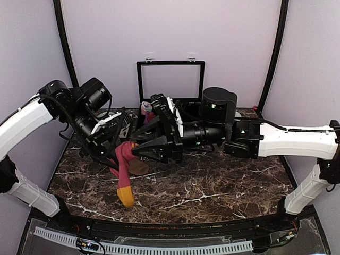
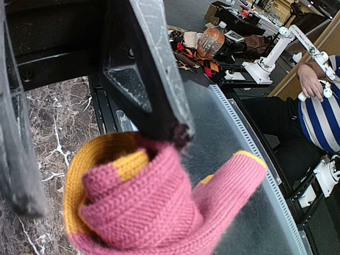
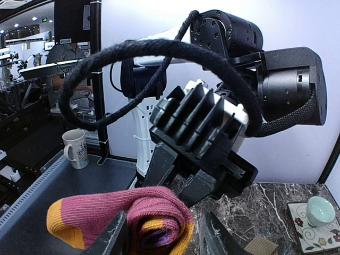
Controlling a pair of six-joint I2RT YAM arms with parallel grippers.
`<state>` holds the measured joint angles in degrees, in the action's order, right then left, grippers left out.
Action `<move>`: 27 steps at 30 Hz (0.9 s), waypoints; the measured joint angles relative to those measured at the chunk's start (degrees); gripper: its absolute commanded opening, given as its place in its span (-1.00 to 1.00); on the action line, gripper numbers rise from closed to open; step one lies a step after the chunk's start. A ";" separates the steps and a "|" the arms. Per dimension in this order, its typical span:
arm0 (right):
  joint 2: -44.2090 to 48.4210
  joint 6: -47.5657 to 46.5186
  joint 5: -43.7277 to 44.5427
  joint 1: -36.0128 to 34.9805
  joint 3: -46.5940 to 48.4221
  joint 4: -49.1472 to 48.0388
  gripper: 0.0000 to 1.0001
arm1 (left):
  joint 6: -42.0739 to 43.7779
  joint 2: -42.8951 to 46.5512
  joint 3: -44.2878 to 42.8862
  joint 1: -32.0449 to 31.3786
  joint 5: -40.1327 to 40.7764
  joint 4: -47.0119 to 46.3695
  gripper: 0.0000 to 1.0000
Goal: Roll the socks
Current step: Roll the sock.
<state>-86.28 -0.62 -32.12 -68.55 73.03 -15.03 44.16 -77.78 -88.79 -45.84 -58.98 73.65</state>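
Observation:
The red-maroon sock (image 1: 124, 159) hangs over the marble table, its orange toe (image 1: 126, 196) lowest. Its top end is rolled into a bundle (image 3: 159, 215) showing orange and purple inside; the left wrist view sees the same roll (image 2: 138, 207) close up. My left gripper (image 1: 114, 156) is shut on this roll from above, its fingers (image 3: 164, 164) pinching the fabric. My right gripper (image 3: 162, 236) is open astride the roll, one finger against it, the other just off it. The tan sock (image 1: 141, 167) lies flat beneath the grippers.
A black open case (image 1: 170, 79) stands at the back wall, with a pink and light-blue bundle (image 1: 146, 109) in front of it. A small tile with a pale cup (image 3: 313, 218) sits on the table. The two arms crowd the table's left middle.

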 measured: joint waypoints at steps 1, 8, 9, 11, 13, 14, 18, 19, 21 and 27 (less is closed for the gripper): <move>-0.26 -0.42 -0.07 0.00 0.55 0.81 -0.06 | 0.13 0.00 0.00 0.00 -0.09 0.15 -1.00; -1.79 -3.06 -2.19 0.00 2.32 6.34 0.01 | 0.50 0.00 0.00 0.00 -0.20 0.90 -1.00; -2.03 -3.50 -2.29 0.00 2.56 7.06 0.01 | 0.52 0.00 0.00 0.00 -0.17 0.92 -1.00; -2.47 -4.42 -2.45 0.00 3.23 9.16 -0.02 | 0.63 0.00 0.00 0.00 -0.20 1.01 -1.00; -2.75 -5.01 -2.62 0.04 3.87 10.27 -0.14 | 0.66 0.00 0.00 0.00 -0.20 1.05 -1.00; -2.89 -5.35 -2.67 0.04 4.35 10.88 -0.21 | 0.66 -0.02 0.00 0.00 -0.17 1.05 -1.00; -3.15 -5.92 -3.28 0.07 5.95 11.80 -0.26 | 0.66 -0.02 0.00 0.00 -0.17 1.05 -1.00; -3.19 -5.95 -3.39 0.07 6.05 11.85 -0.26 | 0.66 -0.02 0.00 0.00 -0.17 1.05 -1.00; -3.30 -5.88 -3.67 0.07 6.14 11.89 -0.28 | 0.68 -0.02 0.00 0.00 -0.09 1.03 -1.00; -3.85 -4.63 -3.87 0.11 6.21 12.00 -0.79 | 0.46 -0.02 0.02 -0.02 2.54 0.52 -1.00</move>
<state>-90.13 -5.26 -35.99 -68.45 79.24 -3.03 44.62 -77.80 -88.77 -45.87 -56.45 74.17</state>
